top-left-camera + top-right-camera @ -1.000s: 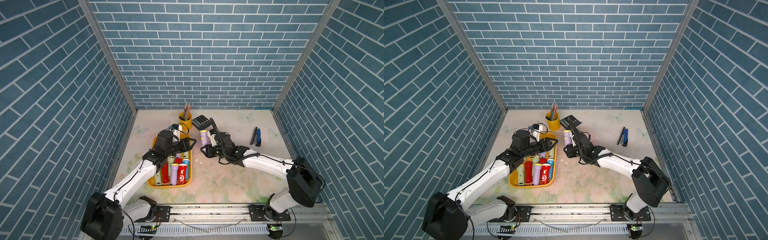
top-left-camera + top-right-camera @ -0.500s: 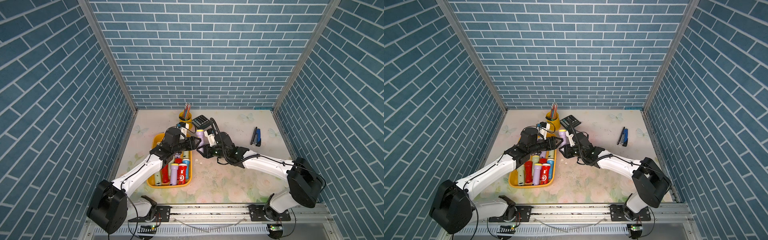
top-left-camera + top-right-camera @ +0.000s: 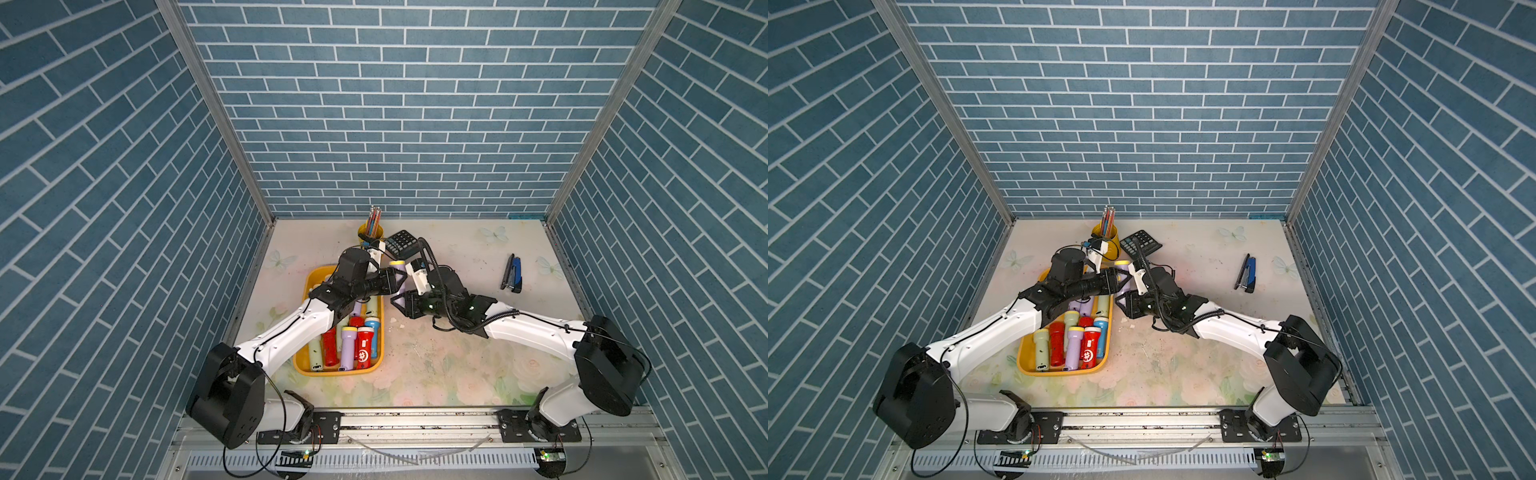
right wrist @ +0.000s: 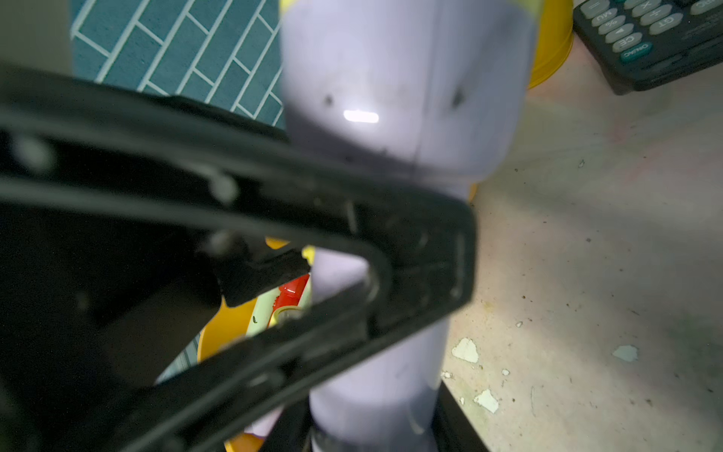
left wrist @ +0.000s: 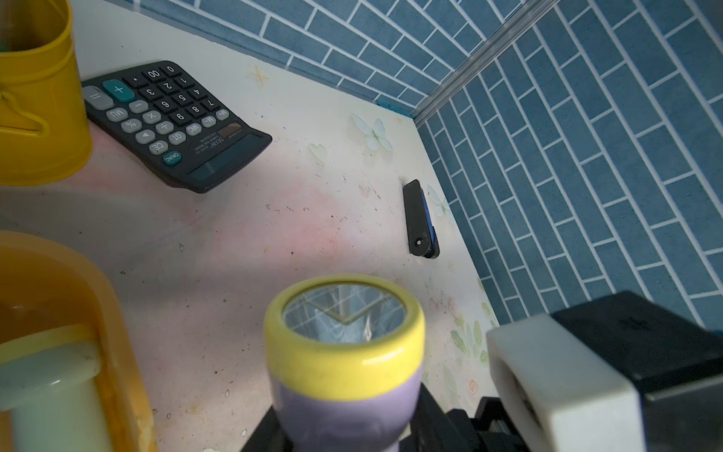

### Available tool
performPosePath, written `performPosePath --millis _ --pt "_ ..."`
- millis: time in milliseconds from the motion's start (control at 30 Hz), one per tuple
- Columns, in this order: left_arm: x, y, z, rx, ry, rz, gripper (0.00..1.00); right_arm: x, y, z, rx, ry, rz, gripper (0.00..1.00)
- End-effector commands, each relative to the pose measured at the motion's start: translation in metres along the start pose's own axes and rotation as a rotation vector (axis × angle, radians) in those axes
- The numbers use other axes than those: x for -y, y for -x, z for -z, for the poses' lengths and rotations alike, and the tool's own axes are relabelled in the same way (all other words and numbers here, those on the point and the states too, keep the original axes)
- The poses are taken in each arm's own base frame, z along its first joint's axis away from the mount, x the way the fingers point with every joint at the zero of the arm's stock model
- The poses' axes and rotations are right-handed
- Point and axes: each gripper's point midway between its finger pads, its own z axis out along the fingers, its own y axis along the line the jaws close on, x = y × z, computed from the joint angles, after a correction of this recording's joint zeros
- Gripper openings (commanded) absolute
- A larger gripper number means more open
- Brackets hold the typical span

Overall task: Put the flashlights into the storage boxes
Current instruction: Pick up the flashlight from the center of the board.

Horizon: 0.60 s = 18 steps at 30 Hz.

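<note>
A lilac flashlight (image 3: 400, 274) with a yellow head stands nearly upright just right of the orange-yellow storage box (image 3: 338, 372), held off the table. My right gripper (image 3: 401, 303) is shut on its lower handle (image 4: 375, 391). My left gripper (image 3: 395, 283) reaches over the box's far end, and its black fingers (image 5: 430, 411) are closing around the flashlight's neck (image 5: 344, 391) below the flared head. Several red, lilac, pale green and blue flashlights (image 3: 1077, 340) lie side by side in the box (image 3: 1059, 372).
A yellow pencil cup (image 3: 371, 235) and a black calculator (image 3: 401, 242) stand close behind the two grippers. A blue-black stapler (image 3: 512, 273) lies at the right near the side wall. Blue brick walls close in three sides.
My left arm has swung right from over the box to the flashlight, and its jaws have narrowed around the neck. The right gripper brought the flashlight slightly toward the box and kept its hold.
</note>
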Motion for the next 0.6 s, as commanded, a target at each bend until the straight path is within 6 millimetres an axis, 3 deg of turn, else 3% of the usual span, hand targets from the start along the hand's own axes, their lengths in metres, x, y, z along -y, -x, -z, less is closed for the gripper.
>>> performPosePath --millis 0,567 --pt "0.0075 0.0074 0.0006 0.009 -0.003 -0.038 0.44 -0.0056 -0.0004 0.0023 0.011 0.012 0.017 0.22" --pt "-0.0017 -0.0007 0.0021 -0.034 0.050 -0.028 0.27 -0.0058 -0.0051 0.0017 -0.010 -0.002 0.031 0.25"
